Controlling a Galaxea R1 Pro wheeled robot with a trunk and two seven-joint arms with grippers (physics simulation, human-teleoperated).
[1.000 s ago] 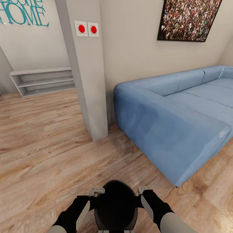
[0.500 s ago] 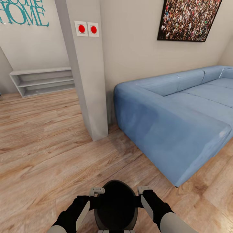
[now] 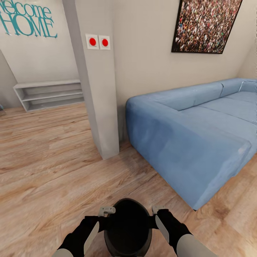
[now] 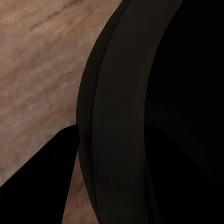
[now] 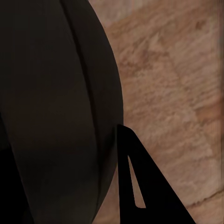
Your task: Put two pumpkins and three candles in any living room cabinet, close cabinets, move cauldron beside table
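The cauldron (image 3: 127,226), a black round pot with a dark hollow mouth, hangs low in front of my trunk in the head view. My left gripper (image 3: 106,211) is shut on its rim on one side and my right gripper (image 3: 158,208) on the other. In the left wrist view the cauldron's curved black wall (image 4: 140,116) sits close, with a dark finger (image 4: 39,186) beside it over the wooden floor. The right wrist view has the same black wall (image 5: 51,102) and one finger (image 5: 140,186). The pumpkins, candles, cabinet and table are out of view.
A large blue sofa (image 3: 200,135) stands ahead on the right. A grey pillar (image 3: 96,89) with two red buttons (image 3: 99,42) rises ahead at centre-left. A low grey shelf (image 3: 50,94) lines the far left wall. Wooden floor (image 3: 46,171) stretches open to the left.
The whole head view has shifted down a little, so the camera has moved and more of the wall lettering shows. Both arms and the cauldron hold the same pose.
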